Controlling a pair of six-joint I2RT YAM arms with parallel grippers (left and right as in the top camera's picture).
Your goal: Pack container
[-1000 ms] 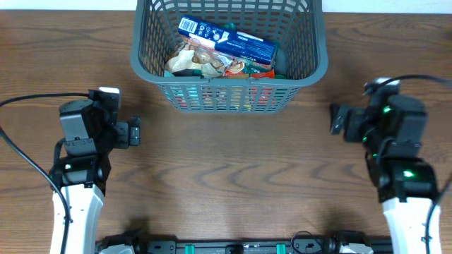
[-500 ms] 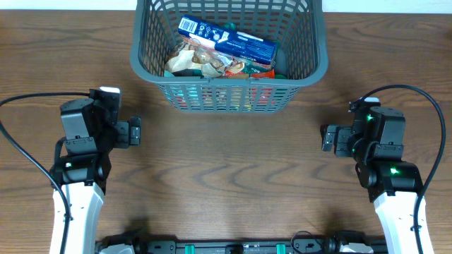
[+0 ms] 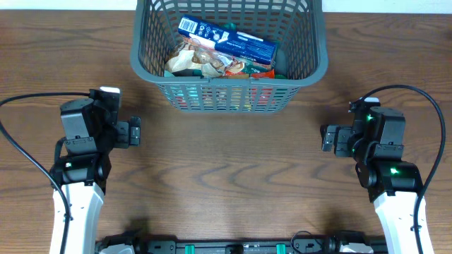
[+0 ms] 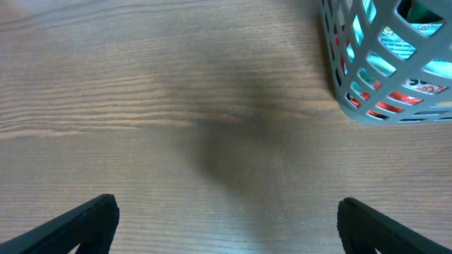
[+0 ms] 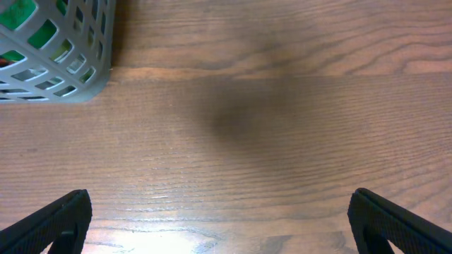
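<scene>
The dark grey slotted container (image 3: 141,42) stands at the back middle of the table and holds several food packets, with a blue packet (image 3: 227,41) on top. Its corner shows in the left wrist view (image 4: 339,85) and in the right wrist view (image 5: 99,63). My left gripper (image 3: 135,132) is open and empty over bare table at the left, its fingers spread wide in the left wrist view (image 4: 226,226). My right gripper (image 3: 326,137) is open and empty at the right, also spread wide in the right wrist view (image 5: 222,222).
The wooden table (image 3: 226,176) lies bare between the two arms. A black cable (image 3: 28,102) runs from the left arm to the left edge. A black rail (image 3: 233,247) runs along the front edge.
The right arm drew back from near the container's right side, toward the front and slightly left, then stopped. The left arm has not moved.
</scene>
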